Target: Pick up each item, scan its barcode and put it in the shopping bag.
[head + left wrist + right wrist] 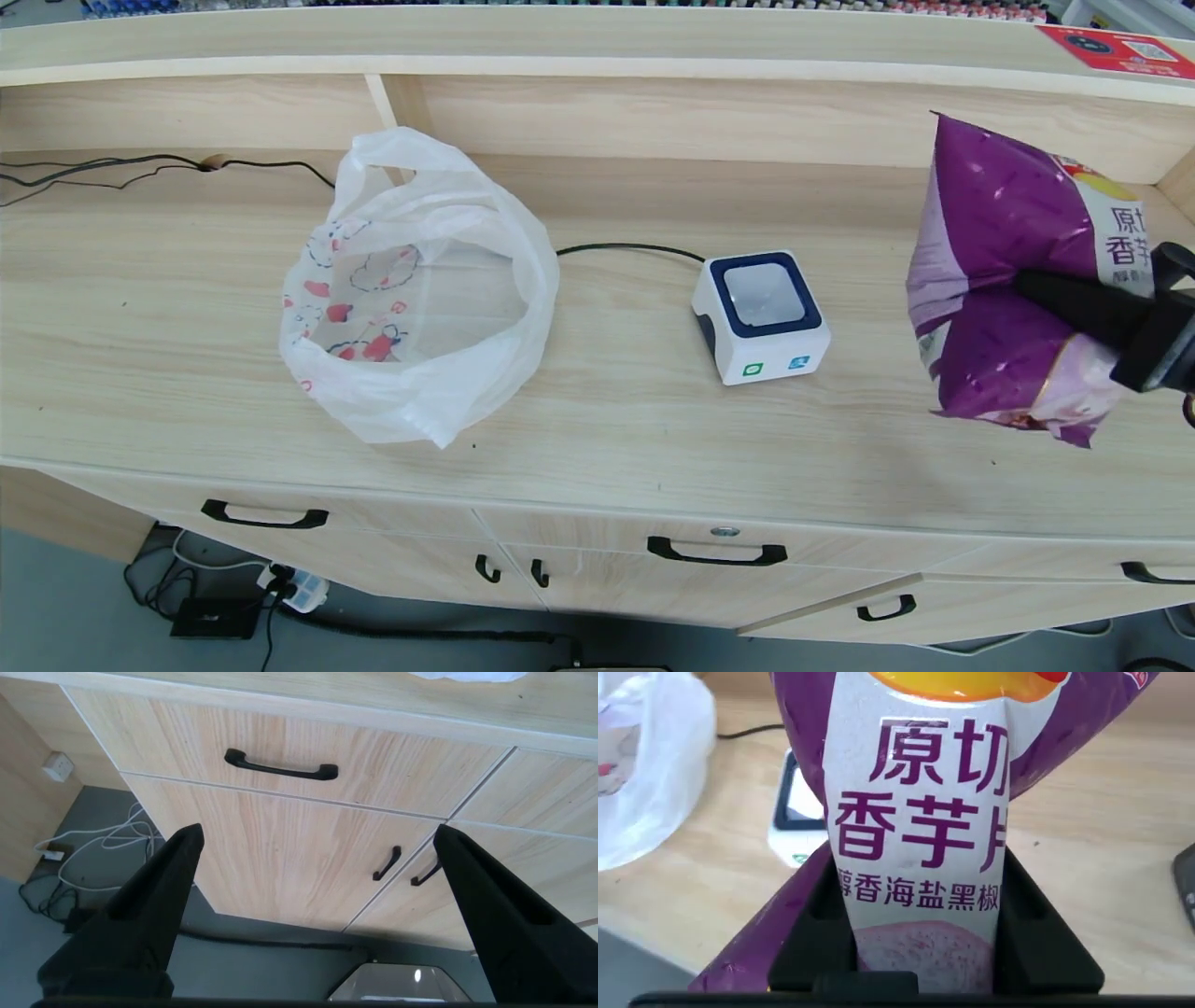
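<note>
Purple foil marks the crisp packet point(999, 205), which hangs above the wooden counter point(607, 420) at 3 o'clock in the head view. The right gripper point(1027, 283) is clamped across its middle, and the film is creased where the fingers bite. The barcode scanner point(761, 317) sits at 9 o'clock from the packet with its window facing up. The white plastic shopping bag point(392, 415) lies at 9 o'clock from the scanner, its mouth slumped open.

The likeliest fault is a missed scan. The printed front faces the right wrist camera, and the barcode cannot be seen, so the packet may pass the window with the wrong face down. The puffed, slick film could also slide through the pinch or tilt during the swing. A low pass might knock the scanner or snag its cable point(625, 247). At the bag, the soft rim could fold shut or be dragged along under the packet.

The left gripper point(318, 831) hangs spread wide and empty, below the counter edge, facing the drawer fronts point(280, 859)
</note>
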